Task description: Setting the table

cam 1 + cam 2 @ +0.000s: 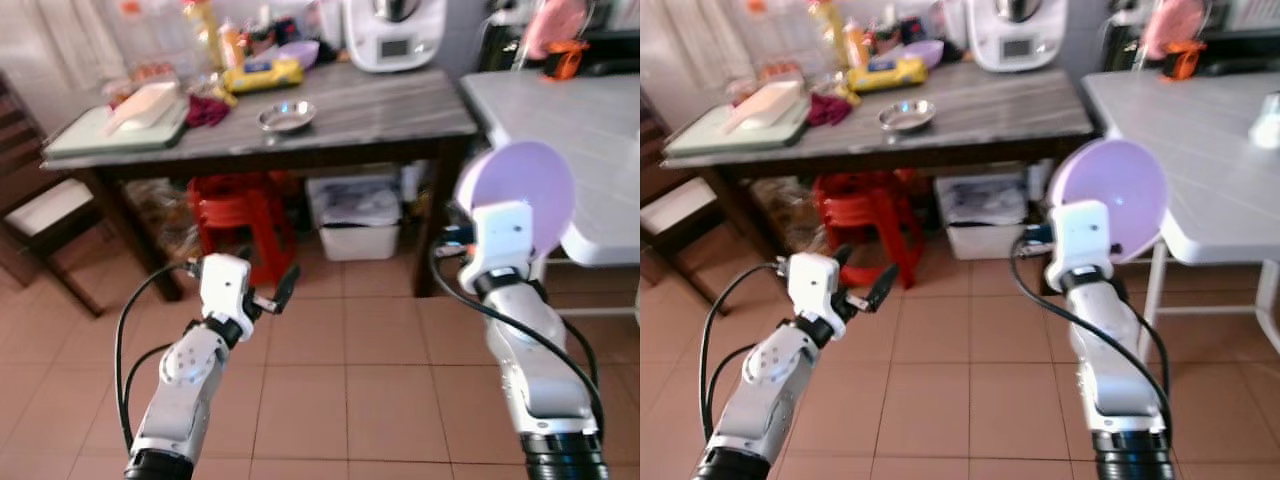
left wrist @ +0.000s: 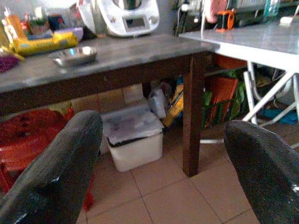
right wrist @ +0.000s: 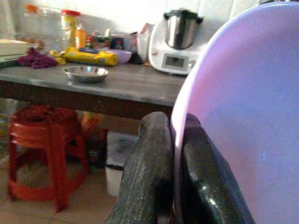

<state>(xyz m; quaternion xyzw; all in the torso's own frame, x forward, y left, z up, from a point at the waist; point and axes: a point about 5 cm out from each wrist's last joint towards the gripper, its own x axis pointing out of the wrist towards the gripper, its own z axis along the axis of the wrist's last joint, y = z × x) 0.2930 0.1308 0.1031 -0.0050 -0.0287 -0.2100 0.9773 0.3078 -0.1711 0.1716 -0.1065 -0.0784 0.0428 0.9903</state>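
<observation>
The right pincer (image 3: 170, 186) pinches the rim of a round lilac plastic plate (image 1: 525, 195), held upright above the tiled floor beside the white tabletop (image 1: 590, 130). The left pincer (image 1: 275, 292) hangs empty, fingers spread wide. Probably best to tip the plate level before lowering it onto the tabletop.

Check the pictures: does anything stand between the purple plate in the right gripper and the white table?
Nothing visible does. The right gripper holds the purple plate upright beside the white table, with open air between them.
</observation>
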